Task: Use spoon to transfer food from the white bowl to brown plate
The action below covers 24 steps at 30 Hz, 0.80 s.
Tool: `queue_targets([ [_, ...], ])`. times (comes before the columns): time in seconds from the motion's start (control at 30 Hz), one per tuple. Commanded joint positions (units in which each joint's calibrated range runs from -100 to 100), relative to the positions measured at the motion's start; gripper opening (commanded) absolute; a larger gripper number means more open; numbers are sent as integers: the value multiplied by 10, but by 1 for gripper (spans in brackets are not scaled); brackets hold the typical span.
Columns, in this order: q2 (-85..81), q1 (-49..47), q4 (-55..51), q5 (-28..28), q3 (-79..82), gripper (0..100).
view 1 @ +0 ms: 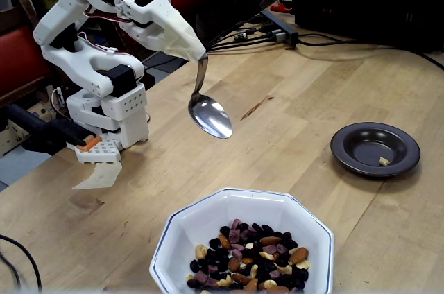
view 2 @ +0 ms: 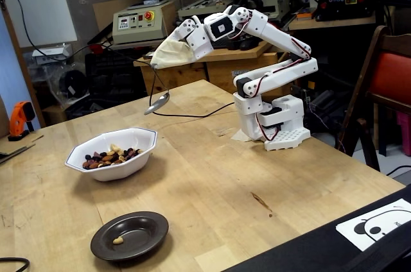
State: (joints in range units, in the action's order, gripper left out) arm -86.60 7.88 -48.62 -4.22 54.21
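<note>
Gripper (view 1: 196,57) is clamped on the spoon (view 1: 210,115), hanging empty below it. White bowl (view 1: 208,221) with food (view 1: 251,256) sits lower, probably not directly underneath.

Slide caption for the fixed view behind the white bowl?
Empty shiny metal spoon hangs above the table, short of the white octagonal bowl of nuts.

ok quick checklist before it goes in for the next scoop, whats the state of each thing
1. Spoon seated in the gripper tip: ok, the handle runs straight into the white tip.
2. Spoon empty: ok, its bowl shines bare.
3. Spoon clear of the white bowl: ok, it hangs in the air short of the rim on the arm's side.
4. Food left to scoop: ok, a heap of nuts and raisins sits in the bowl.
5. Brown plate ready: ok, upright with one pale piece in it.
6. Grip firmness: cannot tell.
</note>
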Motion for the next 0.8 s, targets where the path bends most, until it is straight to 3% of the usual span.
queue_targets([
  [0.0,-3,3,-1,-1,-11,4],
  [0.77,-4,3,-4,-1,-11,4],
])
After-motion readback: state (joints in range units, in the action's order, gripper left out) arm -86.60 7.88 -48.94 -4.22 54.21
